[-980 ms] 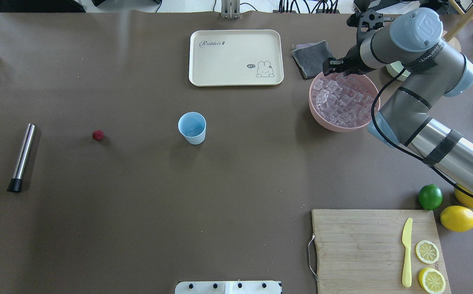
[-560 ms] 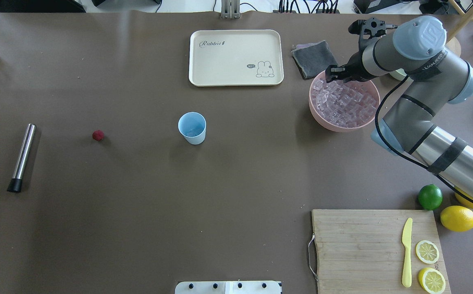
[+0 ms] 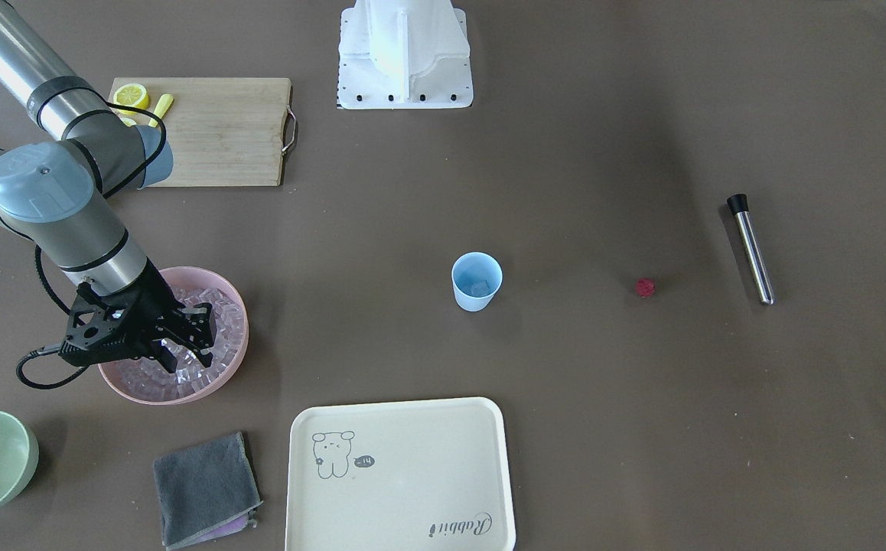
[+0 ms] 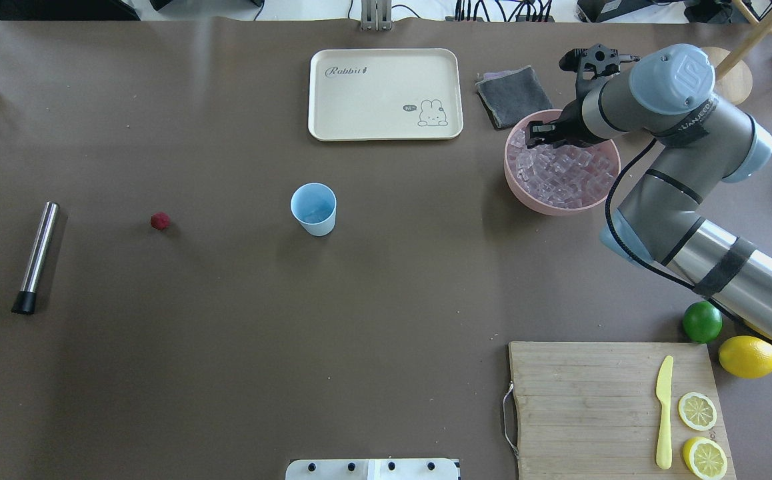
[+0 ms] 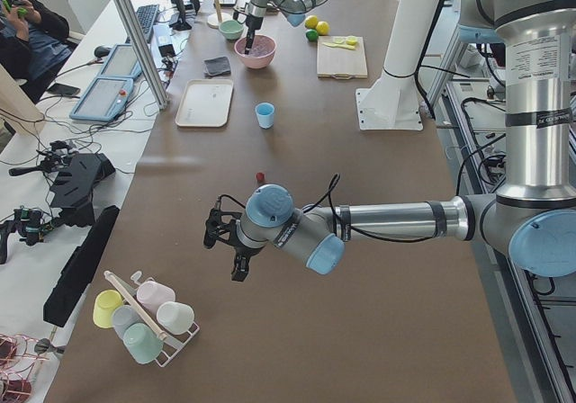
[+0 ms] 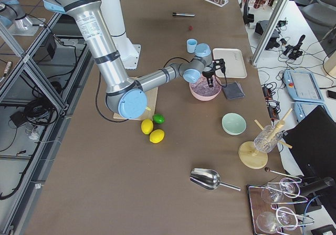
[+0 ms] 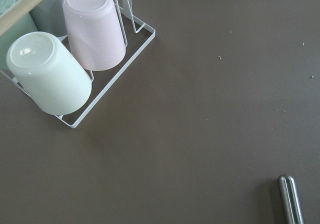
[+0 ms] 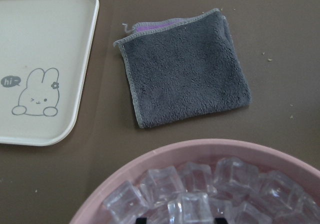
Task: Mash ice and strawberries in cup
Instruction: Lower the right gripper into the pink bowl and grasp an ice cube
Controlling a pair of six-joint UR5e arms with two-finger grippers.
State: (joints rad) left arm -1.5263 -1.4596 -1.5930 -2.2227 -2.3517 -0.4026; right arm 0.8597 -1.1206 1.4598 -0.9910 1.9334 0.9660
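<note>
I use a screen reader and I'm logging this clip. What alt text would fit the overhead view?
The right gripper, open, hangs over the ice in a pink bowl at the table's far right. A light blue cup stands mid-table, and to its left lie a small red strawberry and a metal rod.

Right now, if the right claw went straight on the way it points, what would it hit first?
The ice piled in the pink bowl, most likely: the right gripper points down over it, though the gap is unclear.
</note>
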